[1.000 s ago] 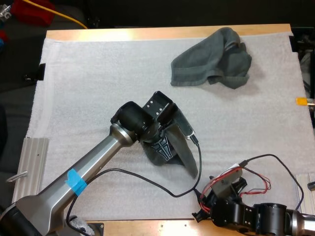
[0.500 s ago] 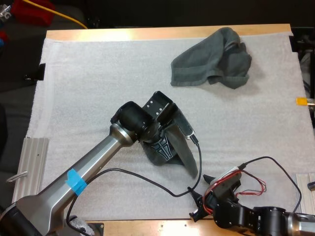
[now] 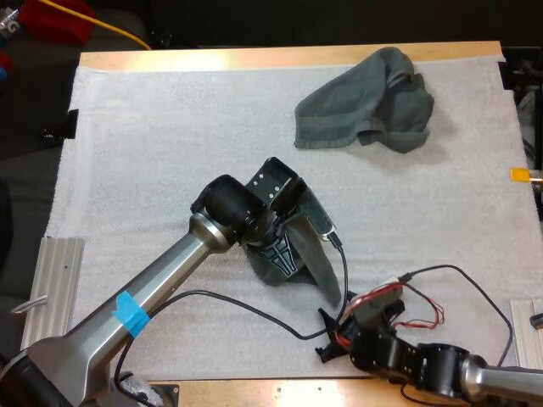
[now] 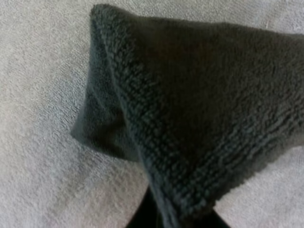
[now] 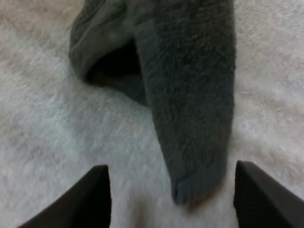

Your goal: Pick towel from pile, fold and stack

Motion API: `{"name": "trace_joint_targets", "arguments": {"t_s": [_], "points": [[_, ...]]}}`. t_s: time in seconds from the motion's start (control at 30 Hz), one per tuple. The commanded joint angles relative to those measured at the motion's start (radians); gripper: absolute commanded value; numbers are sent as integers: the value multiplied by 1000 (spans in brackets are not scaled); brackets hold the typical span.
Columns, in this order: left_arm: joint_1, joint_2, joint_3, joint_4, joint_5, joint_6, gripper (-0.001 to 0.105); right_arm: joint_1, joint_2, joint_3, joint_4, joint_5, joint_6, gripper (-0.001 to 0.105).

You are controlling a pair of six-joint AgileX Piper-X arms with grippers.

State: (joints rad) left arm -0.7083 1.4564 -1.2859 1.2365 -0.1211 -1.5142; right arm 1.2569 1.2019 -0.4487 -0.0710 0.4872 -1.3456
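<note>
A dark grey-green terry towel [image 3: 319, 264] is pinched by the left gripper [image 3: 282, 254] near the middle of the white fleecy mat [image 3: 161, 127] that covers the wooden tabletop [image 3: 254, 58]. Its jaws are clenched on the cloth, and in the left wrist view their black tips show just under a bunched fold of the looped pile, with the rest of the towel spreading away over the mat. From the high view, a narrow flap of this towel trails from the left gripper toward the near edge of the mat. The right gripper [image 3: 324, 335] sits low at that near edge, just beside the flap's end, with its jaws released and standing well apart. In the right wrist view the two black fingers [image 5: 97, 197] frame the hanging corner of the towel, which lies between them and touches neither. A second dark grey-green towel, crumpled into a loose heap [image 3: 365, 103], lies on the mat near the far right corner, well apart from both arms.
</note>
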Motion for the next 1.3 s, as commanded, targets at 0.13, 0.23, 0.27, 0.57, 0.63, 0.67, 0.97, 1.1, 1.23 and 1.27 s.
{"name": "trace_joint_targets", "arguments": {"t_s": [0.13,0.23,0.27,0.57,0.63,0.67,0.97,1.1,1.23,1.27], "points": [[2,-8,-12,22,3,-14,0,-74,63,0,-120,-84,-5,55],[2,-8,-12,22,3,-14,0,-91,92,-2,-145,-98,-1,54],[2,-8,-12,25,3,-14,0,-91,98,-3,-141,-98,-2,49],[2,-8,-12,37,3,-14,0,-91,104,-2,-130,-79,-3,1],[2,-8,-12,46,3,-14,0,-91,104,-2,-130,-78,-3,1],[2,-8,-12,49,3,-14,0,-91,104,-2,-127,-73,-4,1],[2,-8,-12,86,3,-11,0,-91,23,-2,-118,-70,-86,1],[2,-8,-12,99,3,-8,7,-91,-85,-13,5,-1,-119,1],[2,-8,-12,100,5,-5,7,-91,-170,-15,93,8,-158,1],[2,-8,-12,100,5,-5,3,-91,-191,-15,106,8,-171,1]]}}
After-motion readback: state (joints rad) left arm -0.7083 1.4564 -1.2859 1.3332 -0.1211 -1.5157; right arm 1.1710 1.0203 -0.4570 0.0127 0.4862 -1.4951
